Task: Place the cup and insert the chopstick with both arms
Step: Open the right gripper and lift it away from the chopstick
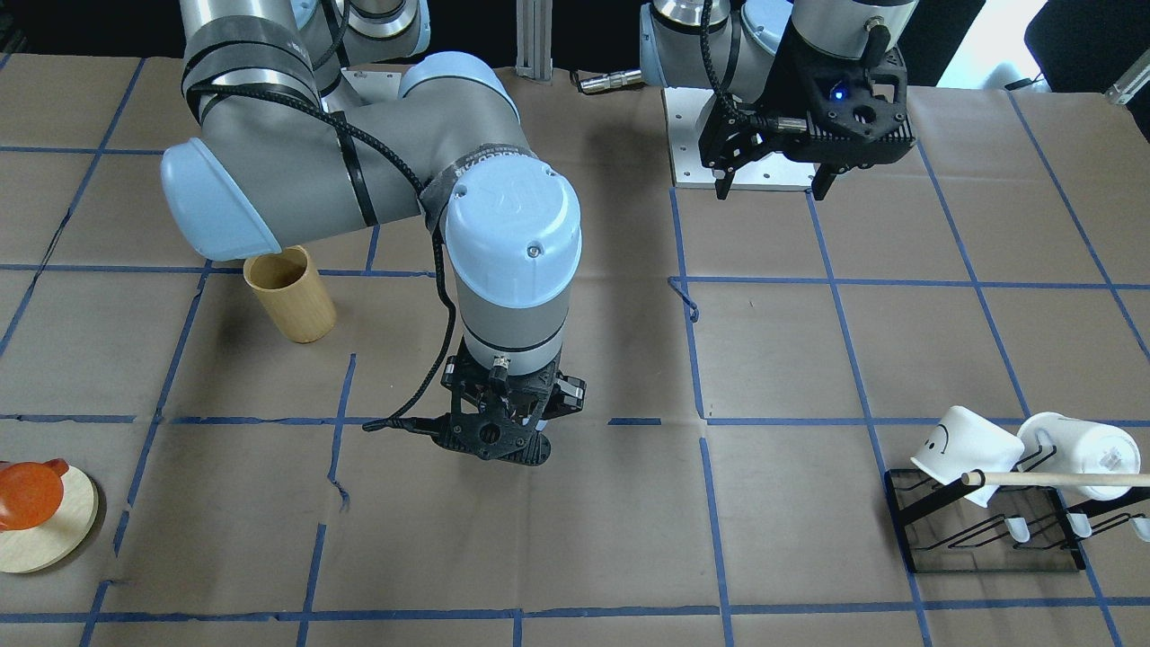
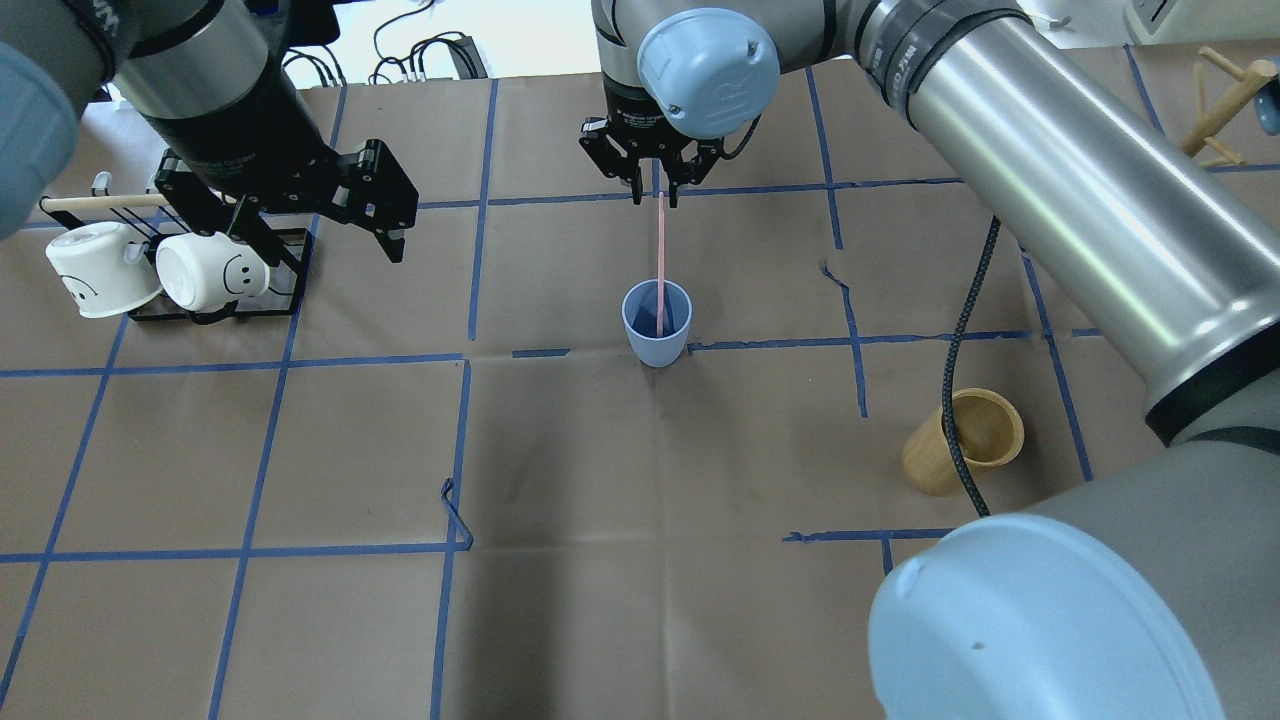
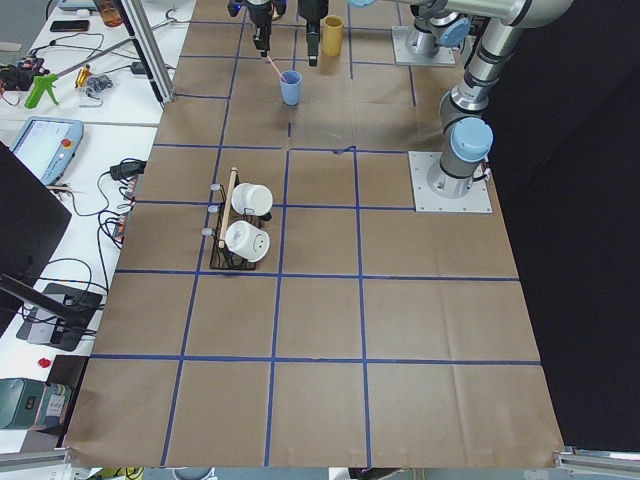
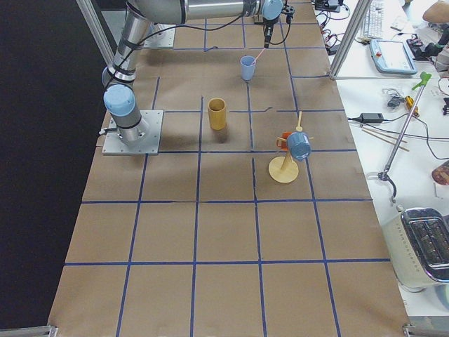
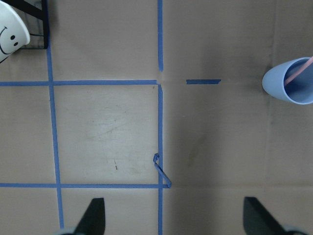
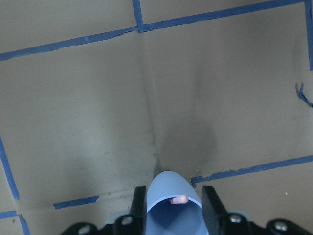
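Standing in the cup (image 2: 657, 345), chopstick (image 2: 661, 250) ends between right fingers (image 6: 210, 203) — untouched.

pink chopstick (image 2: 660, 262) in upright blue cup (image 2: 657, 347)

Chopstick (image 2: 661, 250) in cup (image 2: 657, 335), beneath right claw (image 2: 655, 192)

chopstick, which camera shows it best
Overhead exterior: the whole pink chopstick shows, from the blue cup up to the right gripper. Right wrist shows only its top end, left wrist a short piece at the frame edge, the side views a tiny line; in the front-facing view the right arm hides it.
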Available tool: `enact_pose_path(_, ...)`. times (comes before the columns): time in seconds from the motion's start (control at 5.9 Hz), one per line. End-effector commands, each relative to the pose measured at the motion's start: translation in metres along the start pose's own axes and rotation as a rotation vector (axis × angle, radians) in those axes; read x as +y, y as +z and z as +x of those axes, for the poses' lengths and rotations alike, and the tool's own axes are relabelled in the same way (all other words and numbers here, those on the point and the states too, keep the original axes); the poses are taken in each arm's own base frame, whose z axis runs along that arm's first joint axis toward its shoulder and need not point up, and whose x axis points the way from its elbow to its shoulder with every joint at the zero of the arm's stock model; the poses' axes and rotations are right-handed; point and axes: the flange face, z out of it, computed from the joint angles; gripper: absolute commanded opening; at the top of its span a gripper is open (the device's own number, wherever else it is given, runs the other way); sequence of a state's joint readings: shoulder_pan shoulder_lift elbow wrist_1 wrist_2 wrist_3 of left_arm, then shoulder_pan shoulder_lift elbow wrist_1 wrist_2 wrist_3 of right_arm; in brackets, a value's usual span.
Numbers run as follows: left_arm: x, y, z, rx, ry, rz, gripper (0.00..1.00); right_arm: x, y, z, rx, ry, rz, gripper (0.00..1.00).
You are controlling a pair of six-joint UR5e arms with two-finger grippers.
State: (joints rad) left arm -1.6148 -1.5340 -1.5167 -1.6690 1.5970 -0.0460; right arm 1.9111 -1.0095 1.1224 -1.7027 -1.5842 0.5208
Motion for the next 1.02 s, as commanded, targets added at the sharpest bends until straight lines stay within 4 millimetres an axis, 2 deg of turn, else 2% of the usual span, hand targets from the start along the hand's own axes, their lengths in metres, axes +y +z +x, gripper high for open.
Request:
enact_pose_path(0.0,-0.001,0.0,0.0,0.002,0.0,0.0,0.99,-0.008,-0.056,0.027,-0.037,0.01,0.026,1.0)
enact_pose_path(0.17,0.0,-0.001,0.0,0.0,0.0,0.003,0.99,-0.003,-0.093,0.07,-0.011,-0.036,-0.004,1.0)
enact_pose_path(0.34,-0.001,-0.001,0.0,0.002,0.0,0.001,0.99,0.008,-0.119,0.115,0.009,-0.084,-0.051,1.0)
enact_pose_path(0.51,-0.001,-0.001,0.0,0.002,0.0,0.001,0.99,0.025,-0.133,0.158,0.017,-0.115,-0.075,1.0)
enact_pose_path(0.85,-0.001,-0.001,0.0,0.0,0.0,0.001,0.99,0.071,-0.129,0.234,0.006,-0.078,-0.079,1.0)
